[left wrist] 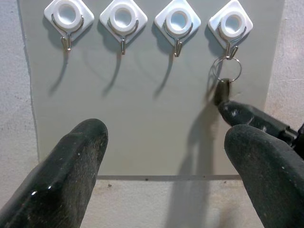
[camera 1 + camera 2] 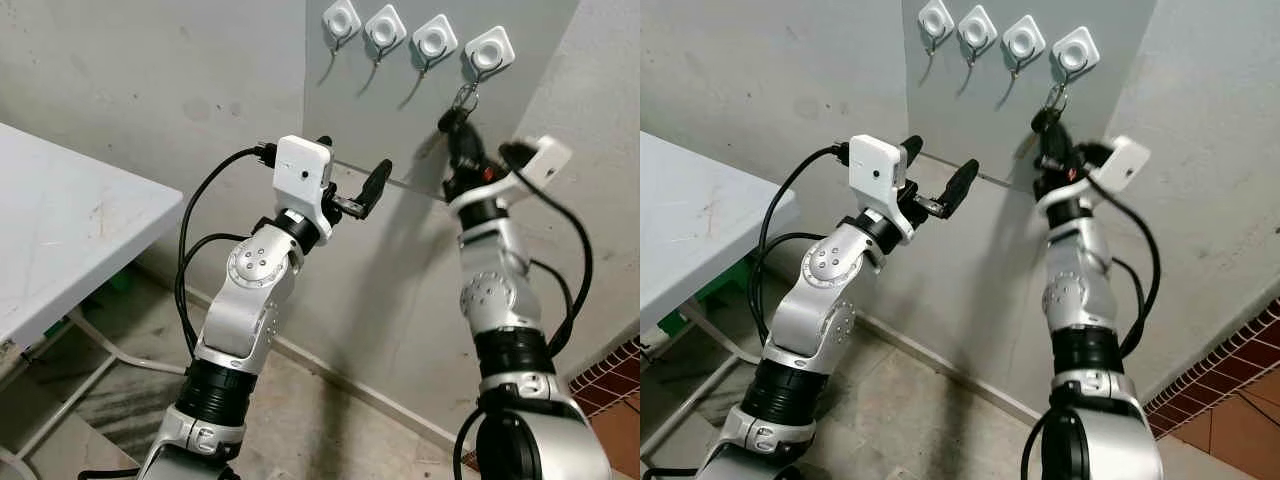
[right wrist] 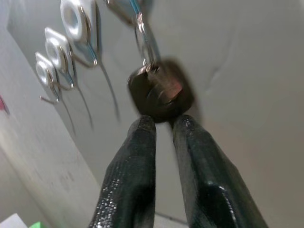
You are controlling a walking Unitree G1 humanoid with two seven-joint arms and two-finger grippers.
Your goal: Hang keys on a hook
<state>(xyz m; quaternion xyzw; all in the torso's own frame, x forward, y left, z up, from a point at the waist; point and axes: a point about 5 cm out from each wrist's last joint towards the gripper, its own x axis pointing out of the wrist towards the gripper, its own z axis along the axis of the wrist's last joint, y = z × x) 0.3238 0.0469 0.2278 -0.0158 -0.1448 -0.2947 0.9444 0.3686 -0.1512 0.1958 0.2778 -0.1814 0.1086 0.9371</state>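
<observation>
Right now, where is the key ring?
The key ring hangs on the rightmost of four white wall hooks, on the robot's right; the right gripper's fingertips are right at the dark key head just below it.

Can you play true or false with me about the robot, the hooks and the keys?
1. There are four white hooks on the grey board. True.
2. The key ring hangs on the rightmost hook. True.
3. The left gripper is holding the key. False: its jaws are open with nothing in them, away from the hooks.
4. The right gripper is down by the floor. False: it is raised to the board, its fingertips right at the dark key under the ring.
5. The other three hooks have keys too. False: they are bare.
6. A white table stands on the robot's left. True.
</observation>
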